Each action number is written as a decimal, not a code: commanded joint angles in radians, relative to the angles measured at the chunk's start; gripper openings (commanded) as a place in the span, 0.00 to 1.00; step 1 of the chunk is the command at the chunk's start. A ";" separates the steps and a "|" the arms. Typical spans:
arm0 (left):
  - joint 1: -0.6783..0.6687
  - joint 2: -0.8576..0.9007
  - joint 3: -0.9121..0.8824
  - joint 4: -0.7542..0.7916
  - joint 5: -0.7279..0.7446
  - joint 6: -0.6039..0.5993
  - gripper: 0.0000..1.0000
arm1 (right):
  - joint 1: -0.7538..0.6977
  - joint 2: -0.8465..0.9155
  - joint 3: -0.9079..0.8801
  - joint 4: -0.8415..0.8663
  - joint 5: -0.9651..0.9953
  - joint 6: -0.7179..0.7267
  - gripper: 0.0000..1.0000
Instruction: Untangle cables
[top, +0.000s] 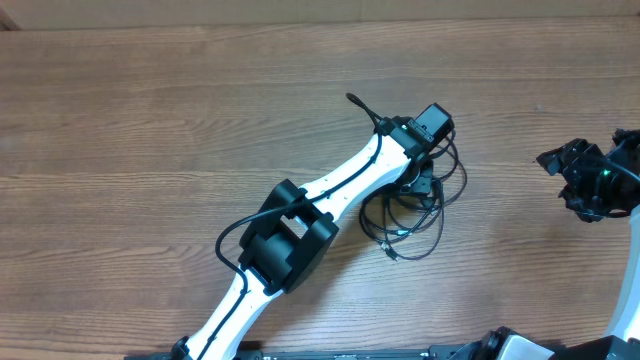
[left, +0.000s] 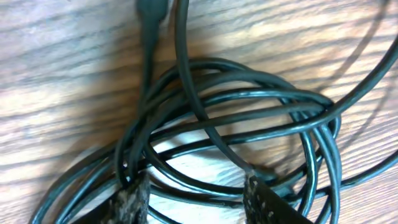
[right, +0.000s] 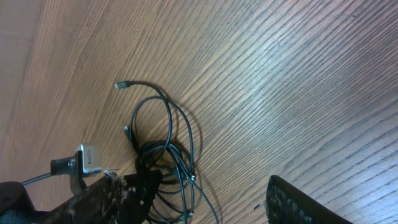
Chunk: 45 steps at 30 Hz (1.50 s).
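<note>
The cables are thin black cords lying in one tangled, looped bundle on the wooden table, right of centre. My left gripper is lowered onto the bundle. In the left wrist view its fingers are open, with several strands running between and around them. In the right wrist view the bundle has a loose end with a silver plug trailing away. My right gripper hovers off to the right, apart from the cables. Its fingers are open and empty.
The left arm crosses the table diagonally from the front edge to the bundle. Its wrist camera and the thicker lead plugged into it sit above the cables. The wooden table extends bare to the left and back.
</note>
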<state>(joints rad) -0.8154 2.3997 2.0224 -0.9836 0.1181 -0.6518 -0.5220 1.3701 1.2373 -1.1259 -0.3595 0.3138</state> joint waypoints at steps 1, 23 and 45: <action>0.030 0.009 0.079 -0.084 -0.048 0.028 0.51 | 0.005 0.002 0.021 0.009 -0.004 -0.009 0.72; 0.041 0.015 0.070 -0.153 -0.085 -0.011 0.36 | 0.006 0.051 0.020 0.005 -0.010 -0.024 0.72; 0.055 -0.008 0.029 -0.034 0.007 0.015 0.04 | 0.064 0.051 0.020 0.001 -0.070 -0.060 0.72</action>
<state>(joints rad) -0.7704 2.4050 2.0056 -1.0058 0.0784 -0.6872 -0.4908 1.4216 1.2373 -1.1263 -0.3973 0.2848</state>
